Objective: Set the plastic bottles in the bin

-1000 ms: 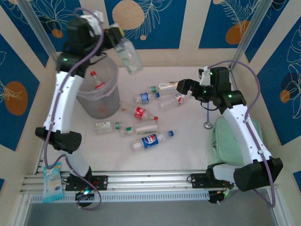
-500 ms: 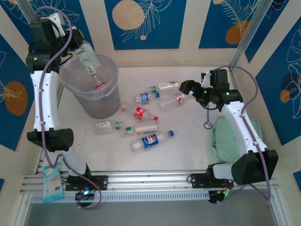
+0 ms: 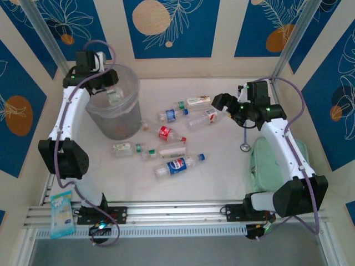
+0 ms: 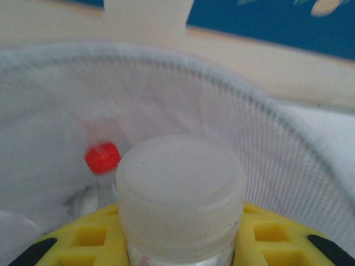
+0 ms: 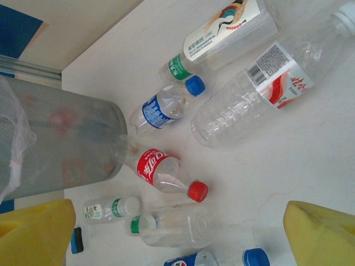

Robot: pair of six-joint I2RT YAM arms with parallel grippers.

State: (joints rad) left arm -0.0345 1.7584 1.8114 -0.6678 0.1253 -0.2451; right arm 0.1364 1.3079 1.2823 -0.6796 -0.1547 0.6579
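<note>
**A:** Top cam: left claw (image 3: pixel 107 88) is clamped on a bottle (image 3: pixel 115 97) right over the bin (image 3: pixel 126 119) mouth; right claw (image 3: pixel 217 103) gapes wide above loose bottles (image 3: pixel 176 165) on the table (image 3: pixel 222 166).

**B:** Yep. Left wrist: the bottle's whitish end pokes up between yellow fingers (image 4: pixel 83 238), red cap (image 4: pixel 102 157) down inside the bin. Right wrist: pads (image 5: pixel 319 233) spread wide, loose bottles below.

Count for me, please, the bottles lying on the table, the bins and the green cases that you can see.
Bottles: 7
Bins: 1
Green cases: 1
Total: 9
</note>
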